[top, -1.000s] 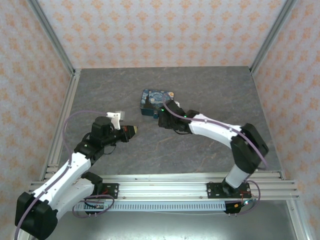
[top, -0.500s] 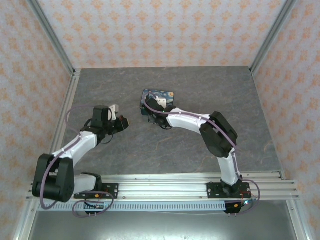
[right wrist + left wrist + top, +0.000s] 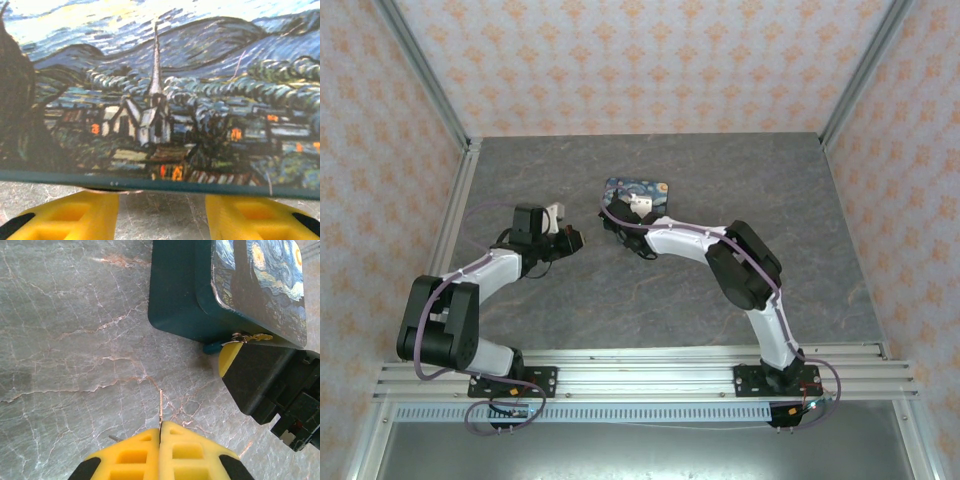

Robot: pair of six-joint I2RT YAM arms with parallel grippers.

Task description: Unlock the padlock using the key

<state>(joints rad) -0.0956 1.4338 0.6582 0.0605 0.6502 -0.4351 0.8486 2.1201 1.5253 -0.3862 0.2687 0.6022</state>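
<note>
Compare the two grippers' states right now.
The left gripper is shut, pinching a thin metal key; the right gripper stands open, its gap empty. The left sits back from the painted box; the right is close against its edge. Both have yellow fingertips.

One table [image 3: 770,180] of grey marbled stone, with three papered walls [image 3: 640,60] around it. Two arms, the left arm [image 3: 490,270] and the right arm [image 3: 690,242]. Two grippers, the left gripper [image 3: 160,426] and the right gripper [image 3: 162,210] — each with two yellow fingers [image 3: 75,215], four in all. One painted box [image 3: 175,295]. One padlock [image 3: 212,347], small and teal. One key [image 3: 160,407] — a single thin metal blade.
</note>
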